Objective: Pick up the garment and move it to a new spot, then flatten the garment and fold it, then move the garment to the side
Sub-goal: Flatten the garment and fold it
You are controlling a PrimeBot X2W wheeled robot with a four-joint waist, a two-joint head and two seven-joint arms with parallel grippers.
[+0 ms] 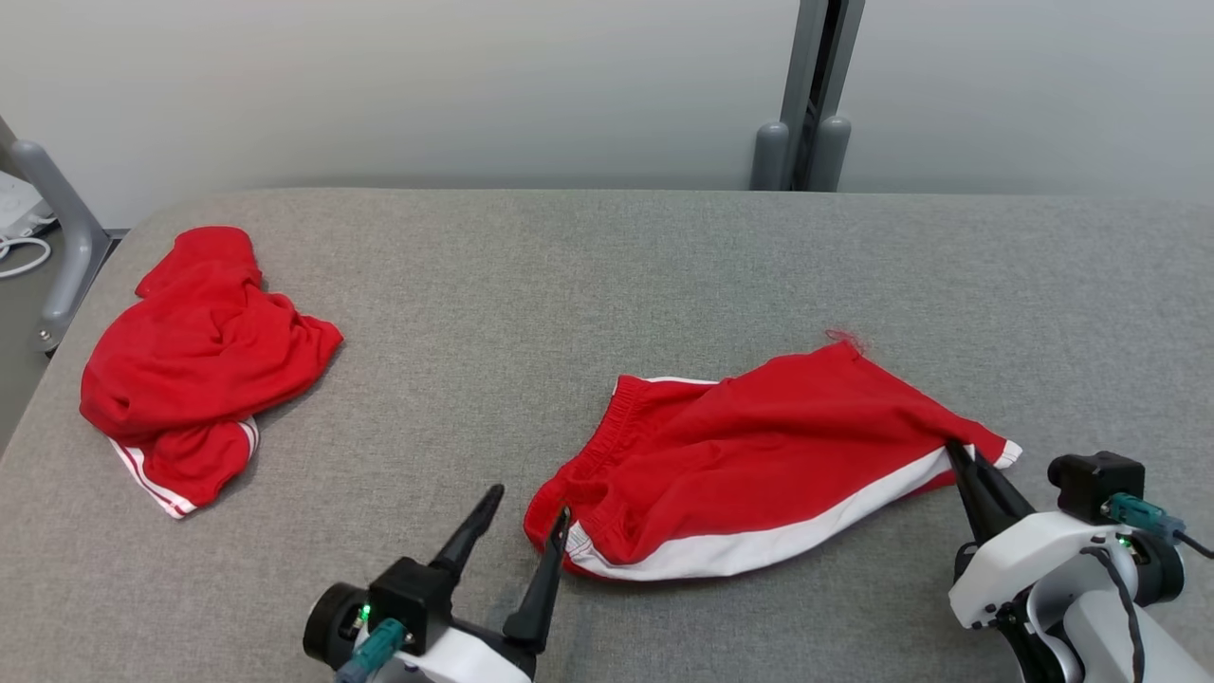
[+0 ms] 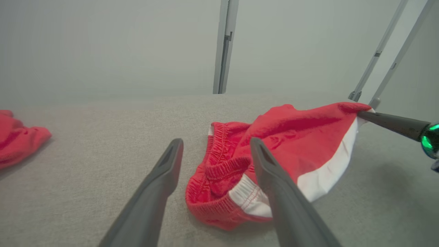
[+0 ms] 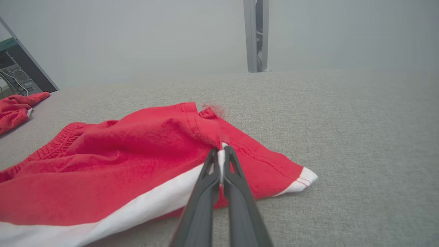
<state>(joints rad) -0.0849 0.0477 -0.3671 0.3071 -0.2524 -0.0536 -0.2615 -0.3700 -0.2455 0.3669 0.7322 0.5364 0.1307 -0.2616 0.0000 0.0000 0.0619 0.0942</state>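
- Far left: a red heap (image 1: 199, 360) lies crumpled near the edge of the grey surface (image 1: 569, 275), well apart from the action and touched by nothing.
- Left end effector (image 1: 529, 503): released, jaws wide, fingers pointing up at the waistband corner. From its wrist camera the elastic sits right between the two fingers (one finger lies over the white trim, but nothing is pinched yet).
- Centre: the shorts (image 1: 759, 455), red with a white side stripe, lie near the front of the surface. They are spread but rumpled, with the waistband to the left and the leg hem to the right.
- Right end effector (image 1: 953, 451): clenched on the shorts at the leg hem, with white cloth nipped between the fingertips and that end drawn up slightly.
- The step, as I read it: getting a two-ended hold, one end secured and one to go. Whether that serves the carry or the flattening, I can't tell.
- Next move calls for the left jaws to close squarely on the elastic. Both arms should then lift or draw apart together, so the cloth tensions evenly and doesn't slip out of the thin right-hand pinch.
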